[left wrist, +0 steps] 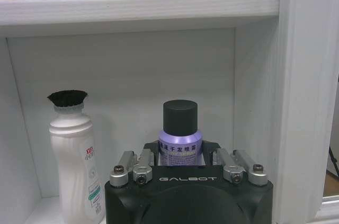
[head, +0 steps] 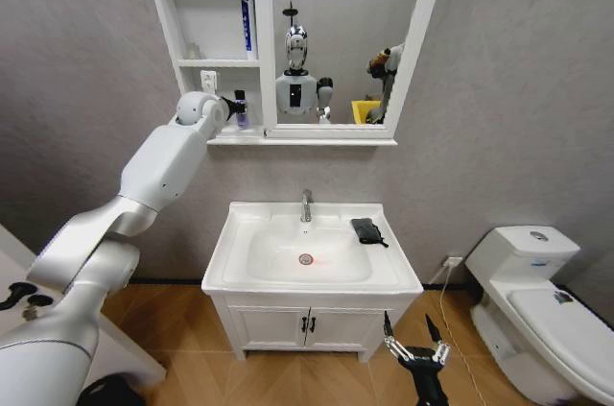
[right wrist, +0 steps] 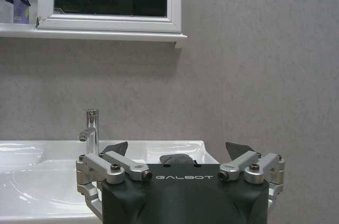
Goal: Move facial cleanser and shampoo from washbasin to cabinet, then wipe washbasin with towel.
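A: Your left arm is stretched up and forward, elbow bent, wrist reaching into the bottom compartment of the cabinet [head: 213, 99]. The left gripper [head: 233, 105] sits right at that lowest shelf.

B: And the fingers?

A: In the left wrist view the left gripper's [left wrist: 180, 156] fingers [left wrist: 143, 161] stand on either side of a purple bottle with a dark cap [left wrist: 180, 135], close against its body. You're letting go of it, with the bottle upright and low in the compartment, though its base is hidden behind the gripper body, so I can't tell you if it's touching the shelf.

B: What's beside it?

A: A white bottle with a black brush-like top [left wrist: 74, 160], upright, near the compartment's side wall and apart from the purple one. On the shelf above, you've got a white tube with a blue label [head: 247, 14] standing against the mirror-side wall.

B: Right arm?

A: Held in front of the vanity, above the washbasin's height. The right gripper [head: 414, 337] points forward with its fingers spread apart, holding nothing. The right wrist view shows the same: both fingers [right wrist: 240, 152] wide, facing the basin's rim.

B: The towel?

A: The dark towel [head: 366, 230] lies bunched on the washbasin's flat ledge, to the right of the chrome tap [head: 306, 205], well apart from both grippers. The bowl shows its red-ringed drain [head: 305, 259].
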Available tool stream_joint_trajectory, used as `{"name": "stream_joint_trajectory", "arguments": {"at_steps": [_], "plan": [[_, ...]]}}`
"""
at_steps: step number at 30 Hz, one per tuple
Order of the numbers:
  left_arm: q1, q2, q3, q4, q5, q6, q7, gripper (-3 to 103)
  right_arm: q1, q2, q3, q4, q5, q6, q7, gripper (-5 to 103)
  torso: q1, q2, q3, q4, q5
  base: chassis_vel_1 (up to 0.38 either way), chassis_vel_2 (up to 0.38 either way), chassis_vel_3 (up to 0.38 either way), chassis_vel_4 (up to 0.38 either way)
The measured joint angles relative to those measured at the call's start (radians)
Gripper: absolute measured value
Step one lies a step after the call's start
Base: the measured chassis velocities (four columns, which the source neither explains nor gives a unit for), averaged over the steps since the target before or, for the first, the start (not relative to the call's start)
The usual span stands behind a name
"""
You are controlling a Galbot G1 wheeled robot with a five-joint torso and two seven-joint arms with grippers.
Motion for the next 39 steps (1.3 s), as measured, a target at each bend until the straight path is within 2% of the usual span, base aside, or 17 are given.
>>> {"name": "stream_joint_trajectory", "arguments": {"at_steps": [3, 13, 15, 16, 17, 18, 20, 22, 23, 24, 26, 27, 29, 31, 34, 37, 39], "plan": [[0.004, 0.000, -0.014, -0.003, 0.005, -0.003, -0.004, 55, 0.000, 0.000, 0.000, -0.001, 0.000, 0.000, 0.000, 100, 0.000, 0.000, 0.000, 0.0000, 0.0000, 0.000, 0.000, 0.000, 0.000], [0.055, 0.048, -0.064, -0.077, 0.006, -0.012, -0.020, 87, -0.004, 0.002, -0.001, 0.005, -0.002, -0.001, 0.002, 100, 0.000, 0.000, 0.000, -0.0004, 0.0000, 0.000, 0.000, 0.000, 0.000], [0.133, 0.125, -0.100, -0.217, -0.022, -0.044, -0.023, 97, -0.003, 0.002, 0.000, 0.007, -0.002, -0.003, 0.002, 100, 0.000, 0.000, 0.000, -0.0001, -0.0003, 0.000, 0.000, 0.000, 0.000], [0.133, 0.125, -0.100, -0.217, -0.022, -0.044, -0.023, 97, -0.003, 0.002, 0.000, 0.007, -0.002, -0.003, 0.002, 100, 0.000, 0.000, 0.000, -0.0001, -0.0003, 0.000, 0.000, 0.000, 0.000], [0.198, 0.188, -0.125, -0.337, -0.042, -0.065, -0.023, 99, -0.001, 0.002, 0.001, 0.009, -0.002, -0.009, 0.002, 100, 0.000, 0.000, 0.000, -0.0002, -0.0004, 0.000, 0.000, 0.000, 0.000], [0.198, 0.188, -0.125, -0.337, -0.042, -0.065, -0.023, 99, -0.001, 0.002, 0.001, 0.009, -0.002, -0.009, 0.002, 100, 0.000, 0.000, 0.000, -0.0002, -0.0004, 0.000, 0.000, 0.000, 0.000], [0.341, 0.323, -0.179, -0.546, -0.042, -0.114, -0.026, 100, 0.009, 0.000, 0.003, 0.018, 0.004, -0.028, 0.005, 100, 0.000, 0.000, 0.000, 0.0001, -0.0009, 0.000, 0.000, 0.000, 0.000], [0.380, 0.352, -0.201, -0.593, -0.024, -0.135, -0.028, 100, 0.013, 0.000, 0.003, 0.021, 0.006, -0.034, 0.007, 100, 0.000, 0.000, 0.000, -0.0003, -0.0008, 0.000, 0.000, 0.000, 0.000], [0.539, 0.429, -0.289, -0.746, 0.046, -0.195, -0.041, 100, 0.024, -0.001, 0.002, 0.030, 0.010, -0.056, 0.011, 100, 0.000, 0.000, 0.000, 0.0015, 0.0006, 0.000, 0.000, 0.000, 0.000], [0.539, 0.429, -0.289, -0.746, 0.046, -0.195, -0.041, 100, 0.024, -0.001, 0.002, 0.030, 0.010, -0.056, 0.011, 100, 0.000, 0.000, 0.000, 0.0015, 0.0006, 0.000, 0.000, 0.000, 0.000], [0.819, 0.467, -0.417, -0.918, 0.097, -0.249, -0.059, 100, 0.037, -0.001, 0.001, 0.047, 0.010, -0.082, 0.012, 100, 0.000, 0.000, 0.000, 0.0001, -0.0012, 0.000, 0.000, 0.000, 0.000], [0.819, 0.467, -0.417, -0.918, 0.097, -0.249, -0.059, 100, 0.037, -0.001, 0.001, 0.047, 0.010, -0.082, 0.012, 100, 0.000, 0.000, 0.000, 0.0001, -0.0012, 0.000, 0.000, 0.000, 0.000], [1.128, 0.444, -0.576, -1.037, 0.159, -0.290, -0.042, 100, 0.053, -0.003, 0.004, 0.058, 0.010, -0.104, 0.014, 100, 0.000, 0.000, 0.000, -0.0003, 0.0004, 0.000, 0.000, 0.000, 0.000], [1.200, 0.427, -0.608, -1.057, 0.180, -0.298, -0.034, 100, 0.056, -0.003, 0.005, 0.060, 0.011, -0.109, 0.015, 100, 0.000, 0.000, 0.000, -0.0002, 0.0004, 0.000, 0.000, 0.000, 0.000], [1.547, 0.261, -0.789, -1.145, 0.335, -0.334, 0.040, 100, 0.068, -0.004, 0.017, 0.073, 0.017, -0.133, 0.017, 100, 0.000, 0.000, 0.000, -0.0001, -0.0002, 0.000, 0.000, 0.000, 0.000], [1.654, 0.192, -0.846, -1.172, 0.387, -0.354, 0.073, 100, 0.076, -0.014, 0.024, 0.075, 0.018, -0.142, 0.017, 100, 0.000, 0.000, 0.000, -0.0001, -0.0001, 0.000, 0.000, 0.000, 0.000], [1.836, 0.077, -0.936, -1.225, 0.479, -0.393, 0.138, 100, 0.101, -0.039, 0.041, 0.087, 0.032, -0.181, 0.016, 100, 0.000, 0.000, 0.000, 0.0005, 0.0002, 0.000, 0.000, 0.000, 0.000]]}}
